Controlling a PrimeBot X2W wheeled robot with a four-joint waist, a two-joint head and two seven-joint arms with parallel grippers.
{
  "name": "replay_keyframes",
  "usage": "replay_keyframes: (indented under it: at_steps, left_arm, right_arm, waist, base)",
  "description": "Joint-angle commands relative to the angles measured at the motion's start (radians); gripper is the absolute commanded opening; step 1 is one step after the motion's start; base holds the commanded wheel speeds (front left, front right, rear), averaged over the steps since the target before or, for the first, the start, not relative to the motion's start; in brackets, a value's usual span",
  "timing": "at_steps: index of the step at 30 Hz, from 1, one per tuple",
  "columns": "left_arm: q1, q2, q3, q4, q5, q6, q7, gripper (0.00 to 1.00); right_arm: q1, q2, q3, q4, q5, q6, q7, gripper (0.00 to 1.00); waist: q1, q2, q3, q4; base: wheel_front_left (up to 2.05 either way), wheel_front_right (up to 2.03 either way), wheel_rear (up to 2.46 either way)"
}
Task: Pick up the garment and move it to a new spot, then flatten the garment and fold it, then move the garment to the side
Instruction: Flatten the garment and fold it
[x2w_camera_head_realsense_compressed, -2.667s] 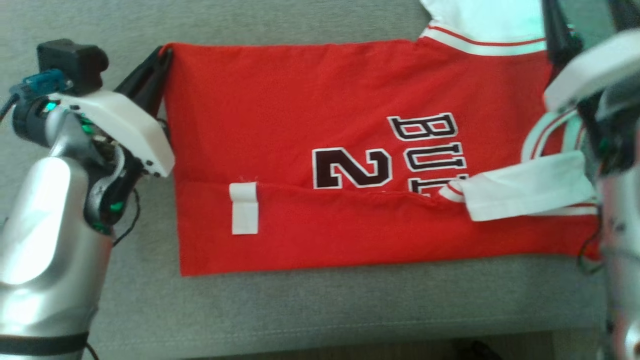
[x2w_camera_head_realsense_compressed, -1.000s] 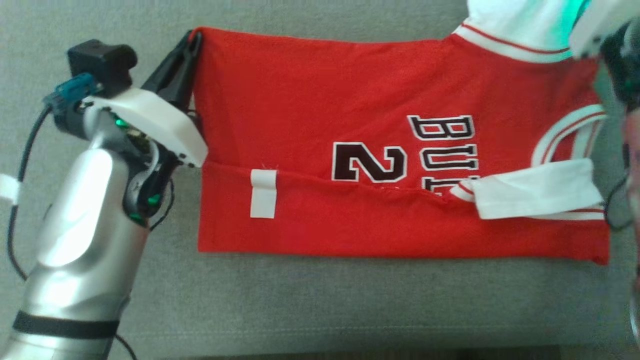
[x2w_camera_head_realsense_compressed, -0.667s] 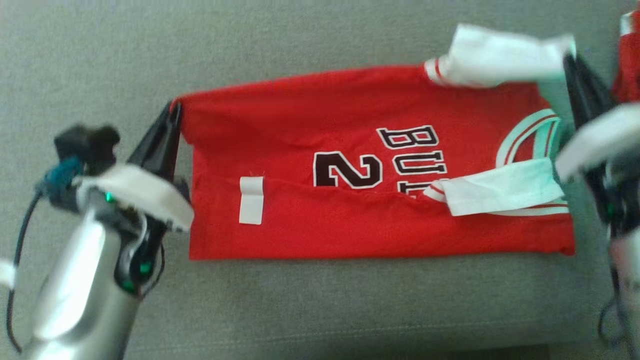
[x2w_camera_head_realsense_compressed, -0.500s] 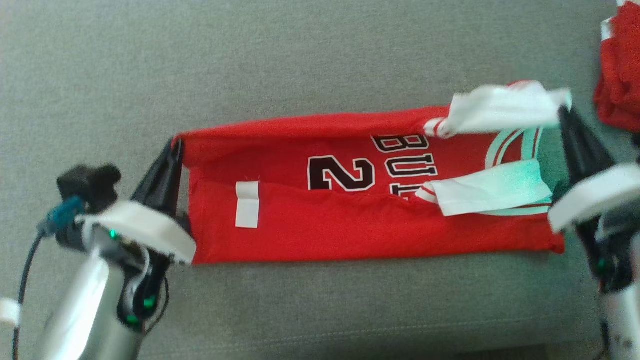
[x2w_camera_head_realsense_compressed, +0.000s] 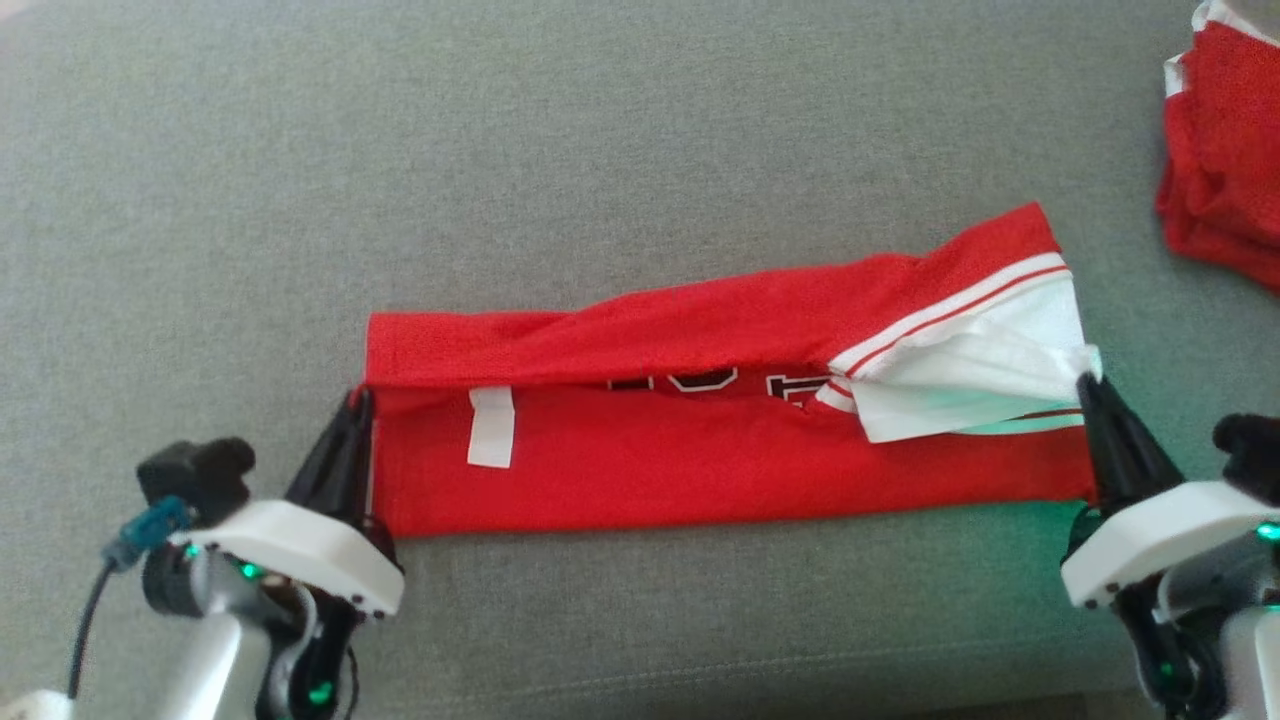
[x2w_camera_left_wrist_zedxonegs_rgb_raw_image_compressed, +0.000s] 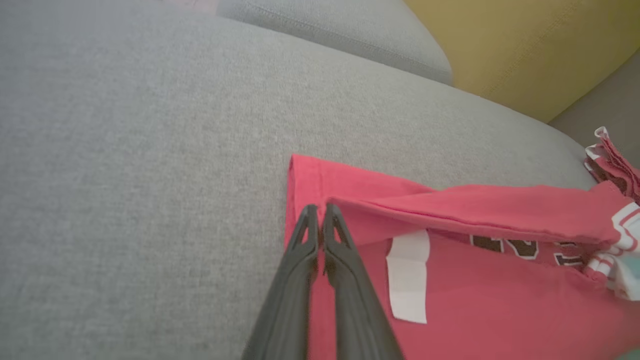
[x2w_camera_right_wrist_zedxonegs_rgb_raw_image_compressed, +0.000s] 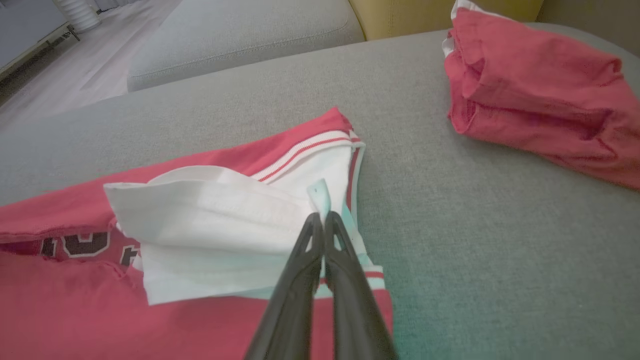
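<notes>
The left gripper (x2w_camera_head_realsense_compressed: 357, 400) is pinching the left end of the garment (x2w_camera_head_realsense_compressed: 700, 475), its two dark fingers pressed together where the near layer meets the flap folded over it; the right gripper (x2w_camera_head_realsense_compressed: 1086, 386) is pinching the garment's right end, fingers closed on a tip of the white sleeve (x2w_camera_head_realsense_compressed: 960, 385) (in the right wrist view a small pale corner of cloth is poking out past the fingertips). Between them the garment is lying as a long, narrow band, the grey cushion (x2w_camera_head_realsense_compressed: 600, 150) spreading beneath it; a white label (x2w_camera_head_realsense_compressed: 491, 427) is showing on the near layer, toward the garment's left end. The far flap is covering most of the dark lettering – only its lower edge is peeking out. Beyond the garment's right end, apart from it, another red piece of clothing (x2w_camera_head_realsense_compressed: 1220, 170) is sitting bunched up.
</notes>
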Motion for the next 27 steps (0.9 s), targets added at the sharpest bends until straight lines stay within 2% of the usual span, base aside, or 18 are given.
replay_keyframes:
  at_steps: [1, 2, 3, 4, 5, 6, 7, 18, 22, 27]
  left_arm:
    - [-0.009, 0.009, 0.028, -0.025, -0.009, 0.001, -0.008, 0.0]
    - [-0.004, 0.005, 0.025, -0.021, -0.01, 0.001, -0.011, 0.0]
    - [0.002, 0.0, 0.022, -0.017, -0.014, 0.0, -0.013, 0.0]
    - [0.009, -0.003, 0.02, -0.016, -0.015, 0.0, -0.017, 0.06]
    - [0.017, -0.006, 0.021, -0.016, -0.017, 0.002, -0.025, 0.36]
    - [0.026, -0.008, 0.023, -0.016, -0.017, 0.005, -0.034, 0.86]
    - [0.035, -0.008, 0.027, -0.016, -0.017, 0.01, -0.043, 1.0]
    - [0.094, -0.021, 0.065, -0.059, 0.0, 0.069, -0.133, 1.0]
    - [0.089, -0.027, 0.053, -0.066, 0.015, 0.081, -0.137, 1.0]
    - [0.085, -0.035, 0.03, -0.072, 0.027, 0.085, -0.134, 1.0]
  right_arm:
    - [-0.005, -0.003, 0.011, -0.026, -0.011, 0.007, -0.006, 0.0]
    - [-0.002, -0.001, 0.008, -0.016, -0.014, 0.007, -0.009, 0.11]
    - [0.0, 0.002, 0.002, -0.007, -0.015, 0.007, -0.014, 0.39]
    - [0.003, 0.004, -0.001, 0.001, -0.019, 0.007, -0.016, 0.82]
    - [0.007, 0.005, -0.003, 0.007, -0.022, 0.007, -0.019, 1.0]
    - [0.012, 0.007, -0.006, 0.011, -0.022, 0.007, -0.021, 1.0]
    - [0.017, 0.008, -0.01, 0.014, -0.022, 0.007, -0.024, 1.0]
    - [0.047, 0.009, -0.085, -0.011, -0.04, 0.007, -0.013, 1.0]
    - [-0.009, -0.009, -0.067, 0.012, -0.046, 0.007, 0.031, 1.0]
    - [-0.096, -0.047, -0.031, 0.098, -0.052, 0.007, 0.13, 1.0]
  waist:
    - [0.0001, -0.0001, -0.005, -0.002]
    - [0.0001, -0.0001, -0.008, -0.003]
    - [0.0001, -0.0001, -0.012, -0.004]
    - [0.0001, -0.0001, -0.016, -0.005]
    - [0.0001, -0.0001, -0.02, -0.005]
    - [0.0001, -0.0001, -0.024, -0.004]
    - [0.0001, -0.0001, -0.029, -0.004]
    - [0.0001, -0.0001, -0.089, 0.024]
    - [0.0001, -0.0001, -0.102, 0.031]
    - [0.0001, -0.0001, -0.104, 0.047]
  base:
    - [0.0, 0.0, 0.0]
    - [0.0, 0.0, 0.0]
    - [0.0, 0.0, 0.0]
    - [0.0, 0.0, 0.0]
    - [0.0, 0.0, 0.0]
    - [0.0, 0.0, 0.0]
    - [0.0, 0.0, 0.0]
    - [0.0, 0.0, 0.0]
    - [0.0, 0.0, 0.0]
    - [0.0, 0.0, 0.0]
